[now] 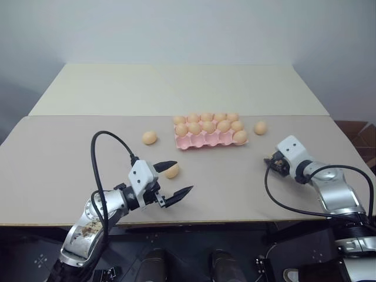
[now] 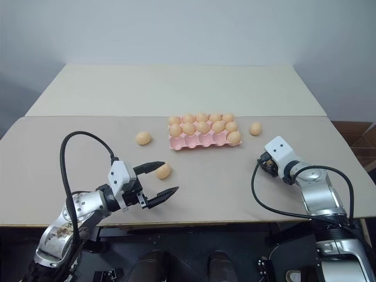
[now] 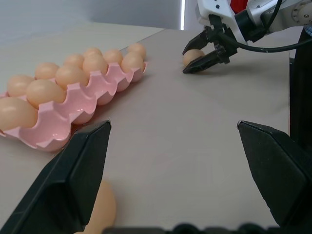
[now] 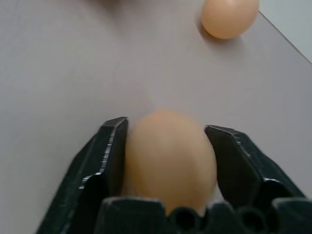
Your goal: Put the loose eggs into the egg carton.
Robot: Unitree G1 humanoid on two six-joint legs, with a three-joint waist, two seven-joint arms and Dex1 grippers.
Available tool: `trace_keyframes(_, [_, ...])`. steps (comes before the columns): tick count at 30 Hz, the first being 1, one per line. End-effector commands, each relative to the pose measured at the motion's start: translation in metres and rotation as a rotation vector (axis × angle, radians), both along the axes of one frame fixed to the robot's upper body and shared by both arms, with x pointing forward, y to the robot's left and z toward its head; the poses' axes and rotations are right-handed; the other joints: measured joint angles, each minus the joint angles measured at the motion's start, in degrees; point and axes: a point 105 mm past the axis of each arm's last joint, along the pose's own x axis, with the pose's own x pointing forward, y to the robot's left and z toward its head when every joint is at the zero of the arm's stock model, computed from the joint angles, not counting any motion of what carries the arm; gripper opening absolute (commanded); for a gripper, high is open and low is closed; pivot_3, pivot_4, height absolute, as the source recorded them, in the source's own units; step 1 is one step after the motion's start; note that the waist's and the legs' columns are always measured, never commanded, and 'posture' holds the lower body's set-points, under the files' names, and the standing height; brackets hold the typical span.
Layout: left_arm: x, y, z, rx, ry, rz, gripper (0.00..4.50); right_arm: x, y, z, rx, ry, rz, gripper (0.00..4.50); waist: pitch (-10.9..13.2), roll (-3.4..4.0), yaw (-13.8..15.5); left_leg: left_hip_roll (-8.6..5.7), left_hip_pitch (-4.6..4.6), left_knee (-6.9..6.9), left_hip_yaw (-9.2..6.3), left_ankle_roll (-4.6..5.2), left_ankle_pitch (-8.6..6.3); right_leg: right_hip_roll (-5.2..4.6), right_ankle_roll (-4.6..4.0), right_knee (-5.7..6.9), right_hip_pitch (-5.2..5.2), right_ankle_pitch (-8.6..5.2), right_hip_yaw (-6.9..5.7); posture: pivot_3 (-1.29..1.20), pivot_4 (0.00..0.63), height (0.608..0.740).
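Observation:
The pink egg carton (image 1: 200, 142) sits mid-table with several eggs in its back cups and one at the front right. One loose egg (image 4: 168, 156) rests on the table between the fingers of my right gripper (image 4: 166, 126), which press on both its sides. A second egg (image 1: 260, 127) lies just right of the carton. Left of the carton lies a third egg (image 1: 149, 137). Another egg (image 1: 171, 171) sits beside the far finger of my left gripper (image 1: 183, 177), which is open and holds nothing.
The beige table (image 1: 70, 176) has a seam running across it behind the carton, and its front edge is close to both arms. Black cables loop from each wrist. A pale wall stands behind the table.

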Motion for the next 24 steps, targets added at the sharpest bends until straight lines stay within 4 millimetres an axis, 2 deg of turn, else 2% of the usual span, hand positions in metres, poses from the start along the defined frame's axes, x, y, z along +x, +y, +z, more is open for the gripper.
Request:
trace_keyframes(1, [-0.003, 0.003, 0.013, -0.010, -0.040, 0.005, 4.50, -0.002, 0.004, 0.021, 0.009, -0.069, 0.028, 1.87, 0.0, 0.00, 0.0, 0.00, 0.00, 0.00, 0.00, 0.00, 0.00, 0.00, 0.00, 0.00, 0.00, 0.00, 0.00, 0.00, 0.150, 0.740])
trace_keyframes(5, [-0.004, 0.006, 0.014, -0.004, -0.040, 0.023, 4.50, -0.010, 0.015, 0.036, 0.045, -0.122, 0.052, 1.79, 0.0, 0.00, 0.0, 0.01, 0.00, -0.01, -0.01, 0.00, 0.00, 0.00, 0.00, 0.01, -0.01, 0.00, 0.00, 0.00, 0.150, 0.740])
trace_keyframes(8, [-0.004, 0.013, 0.016, 0.007, -0.045, 0.059, 4.50, -0.018, 0.044, 0.061, 0.131, -0.203, 0.106, 1.79, 0.0, 0.01, -0.2, 0.02, -0.01, -0.01, -0.02, 0.00, 0.00, 0.00, 0.01, 0.02, -0.02, 0.00, 0.01, 0.00, 0.150, 0.740])
trace_keyframes(12, [-0.002, 0.021, 0.018, 0.035, -0.054, 0.103, 4.50, -0.022, 0.085, 0.084, 0.292, -0.269, 0.143, 1.72, 0.0, 0.01, -0.3, 0.12, 0.01, -0.01, -0.09, 0.00, 0.00, 0.10, -0.01, 0.08, -0.05, 0.01, 0.00, 0.00, 0.150, 0.740])
trace_keyframes(14, [0.000, 0.023, 0.021, 0.033, -0.052, 0.117, 4.50, -0.016, 0.104, 0.089, 0.370, -0.291, 0.142, 1.70, 0.0, 0.01, -0.2, 0.13, 0.01, 0.00, -0.11, 0.00, 0.00, 0.11, -0.02, 0.10, -0.04, 0.02, 0.00, 0.00, 0.150, 0.740])
trace_keyframes(18, [0.000, 0.023, 0.022, 0.045, -0.047, 0.115, 4.50, 0.002, 0.128, 0.094, 0.453, -0.320, 0.124, 1.69, 0.0, 0.01, -0.1, 0.09, 0.01, 0.01, -0.07, -0.01, 0.01, 0.06, -0.03, 0.10, -0.06, 0.03, -0.01, 0.00, 0.150, 0.740])
trace_keyframes(24, [-0.001, 0.021, 0.021, 0.052, -0.040, 0.116, 4.50, 0.028, 0.144, 0.091, 0.472, -0.353, 0.092, 1.69, 0.0, 0.02, -0.1, 0.04, -0.04, -0.01, -0.03, -0.01, 0.01, 0.00, -0.03, 0.08, -0.10, 0.02, -0.05, 0.00, 0.150, 0.740])
